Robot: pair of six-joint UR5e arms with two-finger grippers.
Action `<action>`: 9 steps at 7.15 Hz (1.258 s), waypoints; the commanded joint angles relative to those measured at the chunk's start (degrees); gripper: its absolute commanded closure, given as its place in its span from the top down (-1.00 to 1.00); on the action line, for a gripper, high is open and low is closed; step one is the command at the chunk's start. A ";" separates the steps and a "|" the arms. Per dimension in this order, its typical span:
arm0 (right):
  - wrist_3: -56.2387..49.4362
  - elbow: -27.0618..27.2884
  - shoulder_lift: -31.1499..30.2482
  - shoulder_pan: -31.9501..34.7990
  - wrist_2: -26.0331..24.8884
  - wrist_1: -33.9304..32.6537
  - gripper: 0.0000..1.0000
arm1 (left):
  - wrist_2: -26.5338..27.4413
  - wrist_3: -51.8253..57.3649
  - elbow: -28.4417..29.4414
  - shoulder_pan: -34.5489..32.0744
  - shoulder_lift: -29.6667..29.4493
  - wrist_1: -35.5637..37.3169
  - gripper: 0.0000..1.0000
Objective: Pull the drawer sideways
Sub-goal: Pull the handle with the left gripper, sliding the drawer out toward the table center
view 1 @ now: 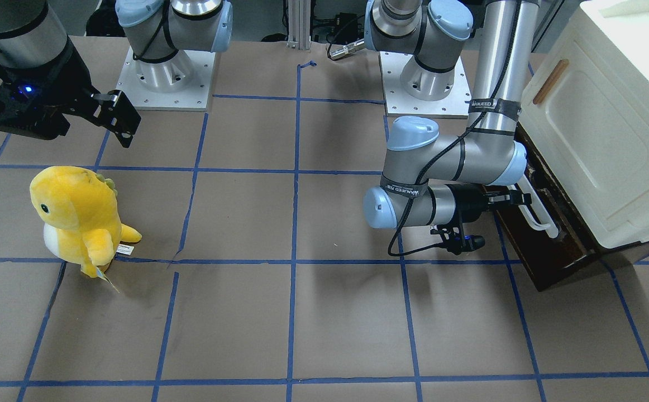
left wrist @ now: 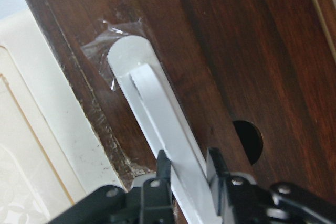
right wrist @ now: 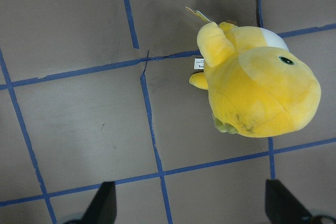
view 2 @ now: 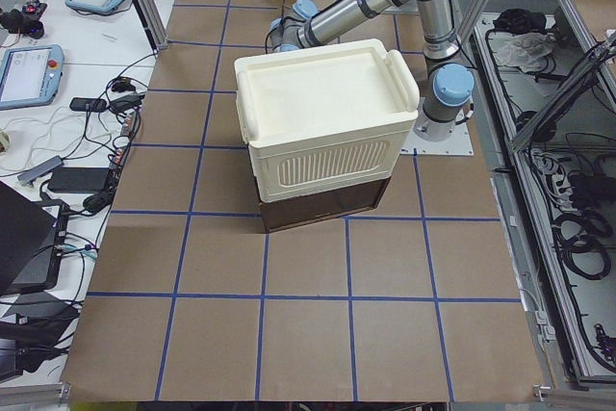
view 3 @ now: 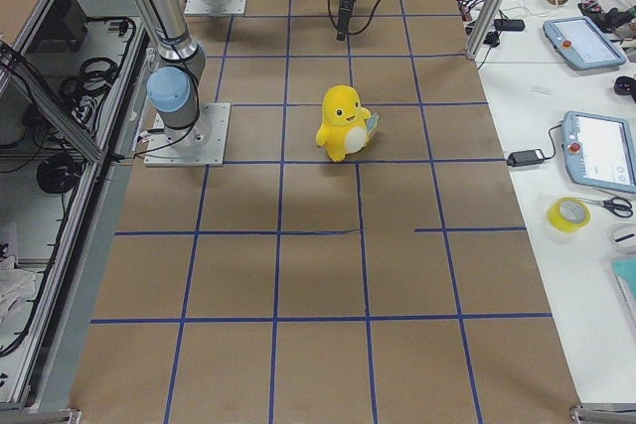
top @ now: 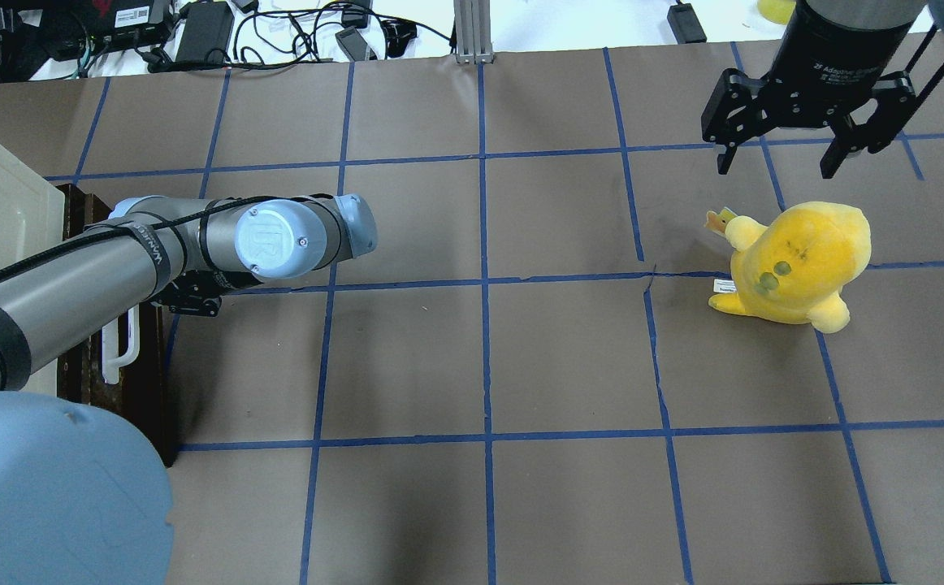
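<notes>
White bar handle (left wrist: 157, 114) of the drawer (left wrist: 226, 61) is clamped between the left gripper (left wrist: 187, 163) fingers; the dark drawer front is seen directly behind them, cream cabinet (view 1: 598, 128) alongside. Right gripper (top: 774, 166) is held spread apart, empty, yellow plush toy (top: 797, 260) below it.

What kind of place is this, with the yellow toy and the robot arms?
Most likely a robot testing lab. A left arm and a right arm are bolted to a table gridded with blue tape, and control tablets and cables lie on the side benches.
</notes>
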 commanded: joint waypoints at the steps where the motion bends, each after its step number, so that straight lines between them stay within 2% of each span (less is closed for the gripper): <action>1: 0.00 0.00 0.00 0.00 0.00 0.00 1.00 | 0.23 0.02 0.09 -2.56 -0.18 0.50 -0.45; 9: 0.00 0.00 0.00 0.00 0.00 0.00 1.00 | 0.05 0.72 0.26 -6.71 0.09 0.77 -0.45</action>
